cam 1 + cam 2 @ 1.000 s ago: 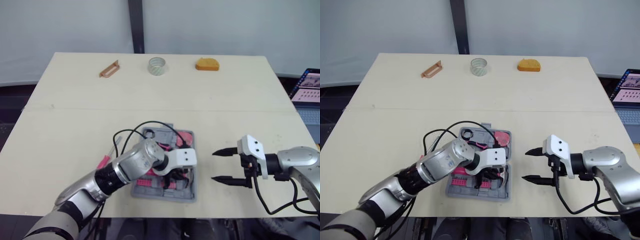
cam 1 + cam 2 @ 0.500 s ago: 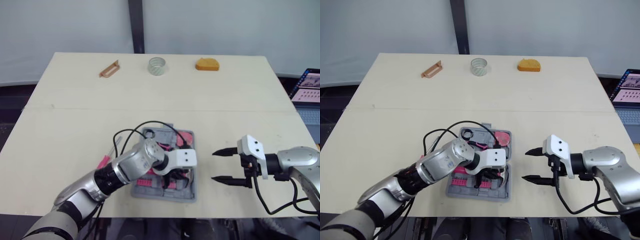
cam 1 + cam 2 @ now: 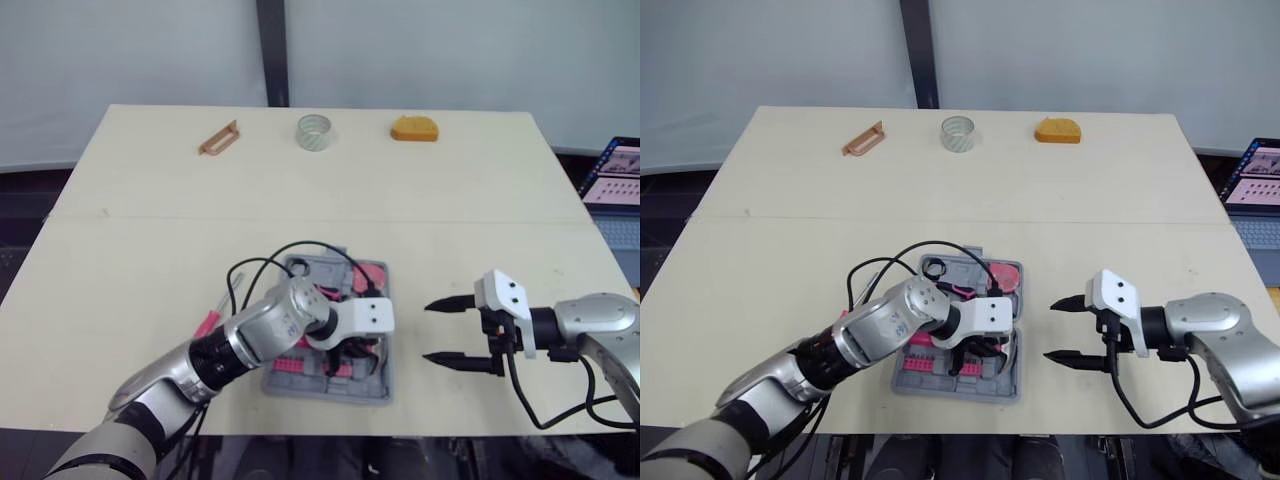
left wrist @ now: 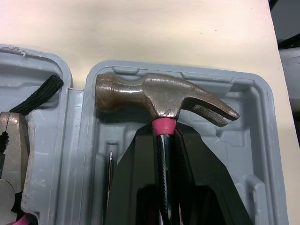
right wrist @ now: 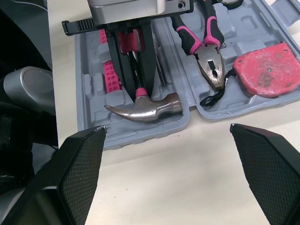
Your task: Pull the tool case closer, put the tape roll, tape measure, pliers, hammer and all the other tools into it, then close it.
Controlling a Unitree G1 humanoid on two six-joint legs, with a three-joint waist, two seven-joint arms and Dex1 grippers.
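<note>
Workspace on a pale wooden surface (image 3: 150, 250). A grey plastic tool case (image 3: 377, 385) lies open near the front edge, its two moulded halves facing up. The left hand (image 5: 135, 82) reaches over the case with its two black fingers closed on the black handle of a steel-headed claw hammer (image 4: 161, 96). The hammer's head sits in its moulded recess at the end of the case. In the adjoining half lie pink-and-black-handled pliers (image 5: 206, 47) and a red tape measure (image 5: 265, 70), side by side.

The right hand (image 3: 428, 332) is held just right of the case, its fingers spread wide and gripping nothing. A pink-handled tool (image 3: 207, 322) rests on the surface at the case's left side, partly hidden by the left arm.

Along the far edge, well apart from the case, stand a tan flat loop-shaped tool (image 3: 218, 138), a clear tape roll (image 3: 314, 131) and an orange rounded object (image 3: 414, 128). A laptop (image 3: 615, 175) shows at the right margin.
</note>
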